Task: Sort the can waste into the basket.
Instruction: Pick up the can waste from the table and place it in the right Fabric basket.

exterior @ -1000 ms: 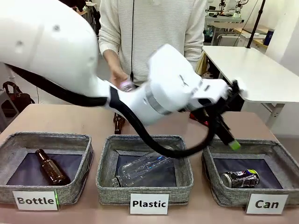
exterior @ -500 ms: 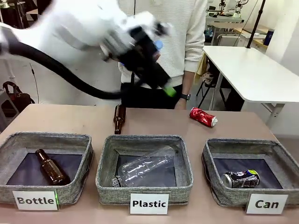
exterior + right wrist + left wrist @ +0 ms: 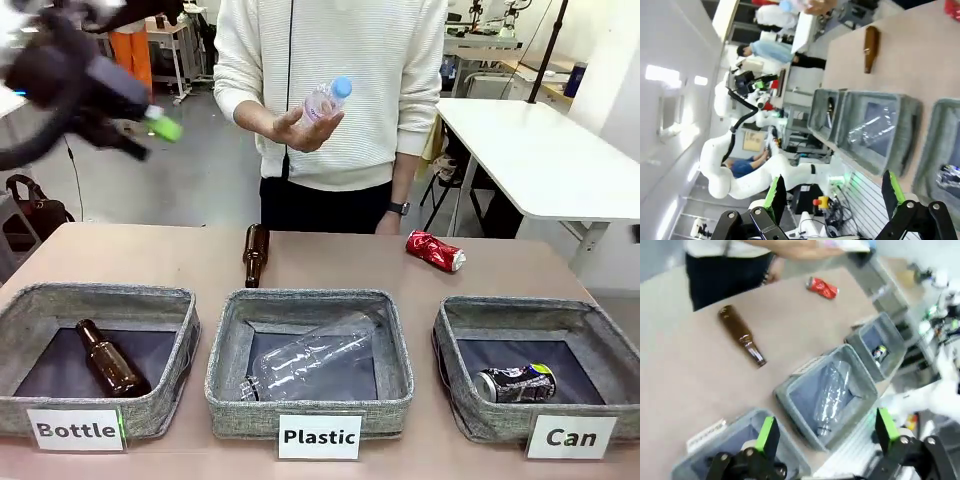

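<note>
The red can (image 3: 435,250) lies far right on the table (image 3: 150,250), just beyond the Can basket (image 3: 520,305), its long axis running left to right. The left gripper (image 3: 150,135) hangs high at the far left, jaws open, well apart from it. The right gripper (image 3: 834,190), also open, looks the handier one. The patterned can (image 3: 515,382) sits in the basket.

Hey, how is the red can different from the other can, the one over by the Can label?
The red can is shiny red, while the patterned can is black and silver. The red can lies on the bare table near the far edge, and the patterned can lies inside the Can basket. Both are crushed and lie on their sides.
</note>
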Robot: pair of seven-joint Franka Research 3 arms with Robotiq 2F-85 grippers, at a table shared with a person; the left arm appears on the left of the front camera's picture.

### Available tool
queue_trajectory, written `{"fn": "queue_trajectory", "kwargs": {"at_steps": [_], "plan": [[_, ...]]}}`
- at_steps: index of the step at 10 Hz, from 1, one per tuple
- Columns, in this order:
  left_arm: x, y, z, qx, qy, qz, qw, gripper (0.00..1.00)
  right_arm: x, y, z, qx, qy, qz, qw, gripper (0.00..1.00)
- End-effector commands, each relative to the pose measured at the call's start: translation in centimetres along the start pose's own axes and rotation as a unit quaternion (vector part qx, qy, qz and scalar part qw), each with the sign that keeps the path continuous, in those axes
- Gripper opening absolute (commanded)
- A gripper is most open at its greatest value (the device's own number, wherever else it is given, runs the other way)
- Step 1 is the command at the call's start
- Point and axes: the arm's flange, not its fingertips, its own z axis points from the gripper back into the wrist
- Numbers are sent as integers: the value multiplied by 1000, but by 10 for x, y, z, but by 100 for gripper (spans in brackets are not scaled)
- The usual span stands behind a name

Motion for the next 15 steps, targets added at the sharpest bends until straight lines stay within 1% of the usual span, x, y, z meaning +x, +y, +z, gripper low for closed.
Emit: {"fn": "queue_trajectory", "kwargs": {"at_steps": [1, 2, 4, 5, 6, 7, 8, 9, 10, 15], "plan": [[-17, 47, 48, -48, -73, 68, 994, 100, 23, 1, -38, 35, -16, -48, 998, 100], [-35, 84, 76, -81, -112, 102, 985, 100, 31, -2, -54, 54, -16, -92, 994, 100], [-72, 145, 106, -127, -156, 152, 968, 100, 39, -12, -57, 73, -28, -153, 985, 100], [-87, 168, 109, -141, -174, 168, 960, 100, 41, -17, -51, 74, -29, -162, 984, 100], [-101, 185, 103, -158, -184, 177, 954, 100, 43, -20, -45, 61, -26, -172, 983, 100], [-109, 198, 97, -164, -185, 183, 952, 100, 43, -22, -41, 45, -24, -166, 985, 100], [-112, 208, 88, -166, -176, 186, 952, 100, 42, -22, -40, 31, -32, -157, 987, 100], [-113, 213, 80, -166, -163, 184, 955, 100, 38, -28, -49, 63, -23, -160, 985, 100], [-118, 206, 97, -155, -180, 198, 951, 100, 38, -28, -49, 63, -23, -160, 985, 100], [-118, 206, 97, -155, -180, 198, 951, 100, 38, -28, -49, 63, -23, -160, 985, 100]]}}
